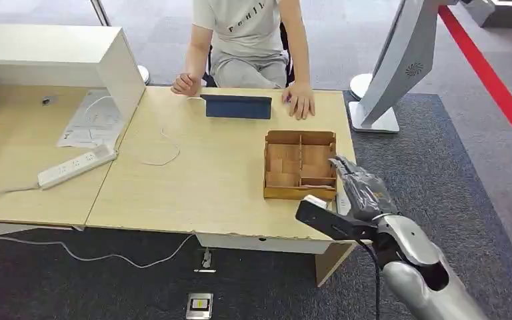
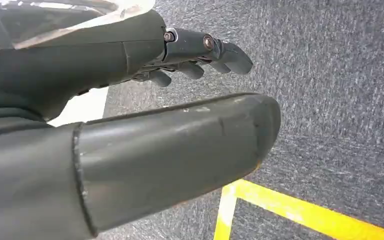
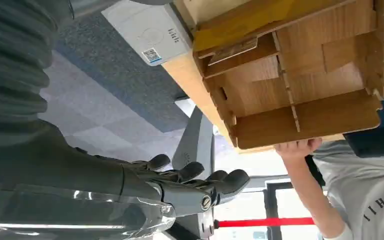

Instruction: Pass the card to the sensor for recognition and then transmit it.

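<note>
While the card (image 3: 232,50) leans in the wooden box (image 1: 293,193), the right robot hand (image 1: 363,190) spreads empty alongside.

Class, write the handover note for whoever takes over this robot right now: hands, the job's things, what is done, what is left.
Right hand: fingers apart, holding nothing, at the wooden box near the table's right edge.
Left hand: holding nothing, hanging over carpet.
White reader lies beside the box, by the table's front edge.
Card: I cannot pick it out for sure.
Done: nothing visible.
Left: pick the card, scan it, hand it over.
</note>
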